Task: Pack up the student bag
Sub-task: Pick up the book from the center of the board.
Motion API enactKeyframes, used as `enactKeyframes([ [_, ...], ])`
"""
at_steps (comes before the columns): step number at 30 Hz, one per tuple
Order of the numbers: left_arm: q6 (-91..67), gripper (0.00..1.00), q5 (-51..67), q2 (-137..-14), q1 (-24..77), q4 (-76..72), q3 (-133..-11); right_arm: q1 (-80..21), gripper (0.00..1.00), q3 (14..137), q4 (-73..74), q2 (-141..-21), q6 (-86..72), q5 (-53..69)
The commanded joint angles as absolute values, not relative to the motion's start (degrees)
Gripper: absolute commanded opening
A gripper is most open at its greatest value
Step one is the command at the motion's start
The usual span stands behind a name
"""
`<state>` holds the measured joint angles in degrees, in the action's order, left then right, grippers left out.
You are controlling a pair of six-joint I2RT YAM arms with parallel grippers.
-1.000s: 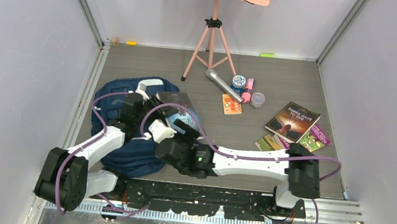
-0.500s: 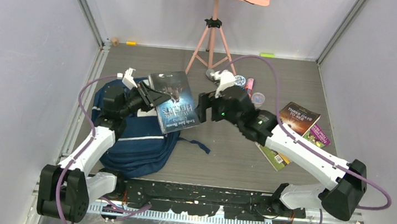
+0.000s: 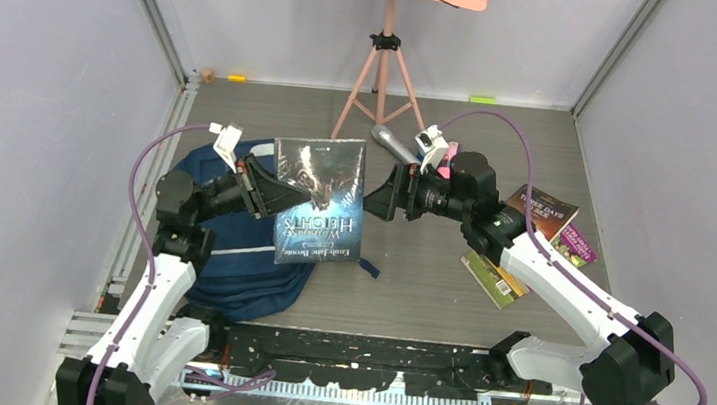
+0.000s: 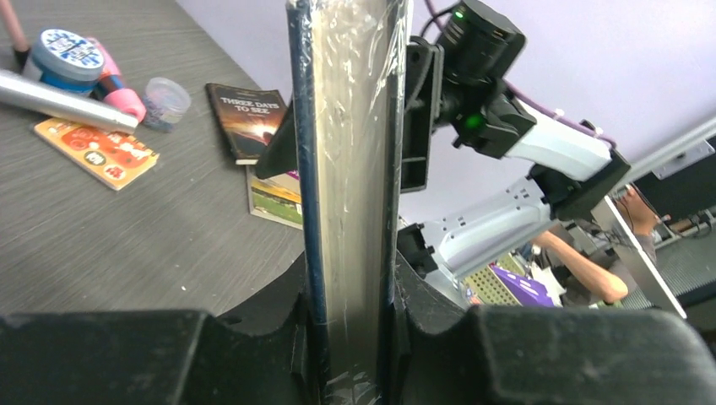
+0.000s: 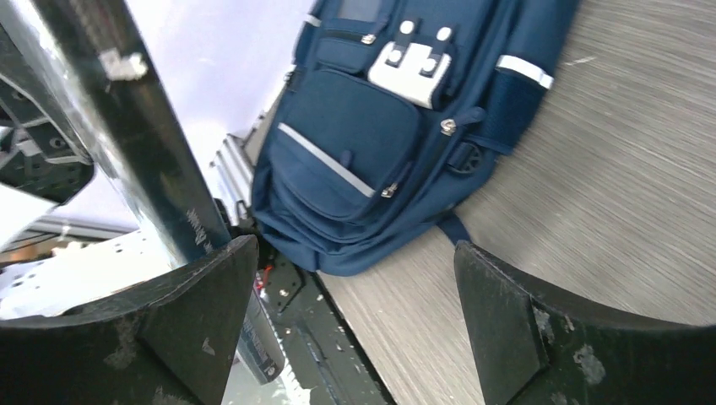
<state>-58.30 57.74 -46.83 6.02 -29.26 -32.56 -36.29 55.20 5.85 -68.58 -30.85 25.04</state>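
The student bag [image 3: 232, 270], navy with thin white stripes, lies flat on the table at the left; the right wrist view shows its front pocket and white patch [image 5: 371, 143]. My left gripper [image 3: 261, 187] is shut on the left edge of a dark plastic-wrapped book, "Wuthering Heights" [image 3: 319, 203], and holds it upright above the bag. The left wrist view shows the book's page edge [image 4: 350, 152] clamped between the jaws. My right gripper [image 3: 385, 200] is open at the book's right edge; I cannot tell if it touches. The book shows at the left of the right wrist view [image 5: 143, 143].
A pink tripod [image 3: 380, 74] stands at the back. A silver microphone [image 4: 59, 97], blue tin [image 4: 67, 55], small clear jar [image 4: 165, 97] and orange card [image 4: 93, 152] lie mid-table. "Three Days to See" [image 3: 539, 216] and green booklets [image 3: 492, 277] lie at the right.
The book has been lifted higher in my left gripper. My right arm swung up and right, off the bag, to the book's right edge.
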Motion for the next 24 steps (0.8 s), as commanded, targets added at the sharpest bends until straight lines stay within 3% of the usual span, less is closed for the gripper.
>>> enactKeyframes([
  [1,-60.11,0.00,59.44,-45.88,6.07,-36.23,-34.61,-36.84,0.93,54.63,-10.07,-66.93,-37.50,38.53],
  [11,-61.30,0.00,59.22,-45.76,6.07,-38.71,-35.17,-40.39,0.91,56.25,-12.72,-68.94,-38.25,37.71],
  [15,-58.88,0.00,59.15,-44.42,6.06,-34.91,-37.05,-39.50,0.91,56.32,-5.57,-66.60,-33.69,28.73],
  [24,-54.19,0.00,55.72,-41.99,6.06,-28.47,-39.23,-34.25,0.95,50.58,-6.23,-57.01,-33.87,28.65],
])
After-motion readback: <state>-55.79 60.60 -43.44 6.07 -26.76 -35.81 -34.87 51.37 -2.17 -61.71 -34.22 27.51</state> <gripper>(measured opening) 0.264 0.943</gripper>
